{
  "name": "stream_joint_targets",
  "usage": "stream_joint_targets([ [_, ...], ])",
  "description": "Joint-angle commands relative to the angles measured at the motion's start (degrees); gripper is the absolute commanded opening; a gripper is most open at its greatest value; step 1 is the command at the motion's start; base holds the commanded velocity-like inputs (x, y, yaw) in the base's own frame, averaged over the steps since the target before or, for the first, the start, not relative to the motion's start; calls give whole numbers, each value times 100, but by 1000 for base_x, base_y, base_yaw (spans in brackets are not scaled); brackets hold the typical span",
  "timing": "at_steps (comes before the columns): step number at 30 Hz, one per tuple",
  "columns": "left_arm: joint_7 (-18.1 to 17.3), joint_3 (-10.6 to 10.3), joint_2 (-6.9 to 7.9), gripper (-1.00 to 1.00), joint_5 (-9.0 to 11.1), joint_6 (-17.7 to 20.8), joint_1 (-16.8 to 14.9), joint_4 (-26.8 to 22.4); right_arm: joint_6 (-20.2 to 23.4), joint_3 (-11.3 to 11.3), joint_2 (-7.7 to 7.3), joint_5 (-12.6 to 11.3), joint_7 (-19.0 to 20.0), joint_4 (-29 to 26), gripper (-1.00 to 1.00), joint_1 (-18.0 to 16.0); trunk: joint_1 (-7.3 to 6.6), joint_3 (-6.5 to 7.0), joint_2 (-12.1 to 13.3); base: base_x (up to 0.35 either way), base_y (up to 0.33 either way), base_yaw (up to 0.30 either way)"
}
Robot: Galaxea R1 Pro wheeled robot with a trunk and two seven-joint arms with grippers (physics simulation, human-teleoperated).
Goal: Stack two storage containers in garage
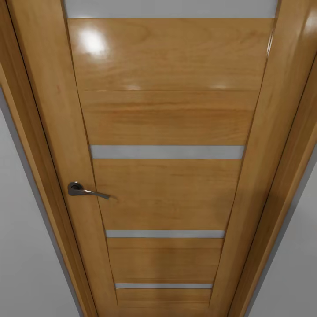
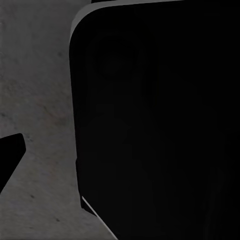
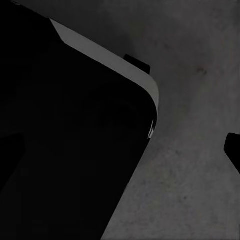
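Nearest, both wrist views look down past a big black rounded body (image 2: 160,125), most likely the robot's own base, at a dark grey mottled floor (image 2: 35,75) that reads as concrete-like; same floor (image 3: 200,75) in upper right of the right wrist frame. Small black shapes sit at the frame edges: one at lower left of the left wrist frame (image 2: 10,160), one at the right edge of the right wrist frame (image 3: 233,150), maybe fingertips, so I cannot tell if either gripper is spread or pressed together, or if anything is held. Farther off, the head view faces a closed orange wood door (image 1: 167,119) with pale horizontal strips, a dark metal lever handle (image 1: 86,190) at mid left, grey-white wall (image 1: 22,246) at lower left and right. Storage containers are not in these frames, so their place is unknown. Judgement: transit step, robot parked close at a door. Next move probably calls for getting the door open or turning away, keeping the base off the frame.
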Motion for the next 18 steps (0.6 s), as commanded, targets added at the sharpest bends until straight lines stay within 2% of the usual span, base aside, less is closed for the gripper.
stream_joint_targets([
  [1,1,-2,0,100,0,2,-1,-1,-5,21,4,-2,-1,9,100,-2,0,-5,-3,0,0,0],
  [8,1,3,0,100,0,2,-1,-1,266,23,57,-32,95,341,100,5,0,-5,-3,0,0,0],
  [18,1,6,-1,100,0,2,-1,-1,293,15,84,-69,159,560,100,39,0,-5,-3,0,0,0],
])
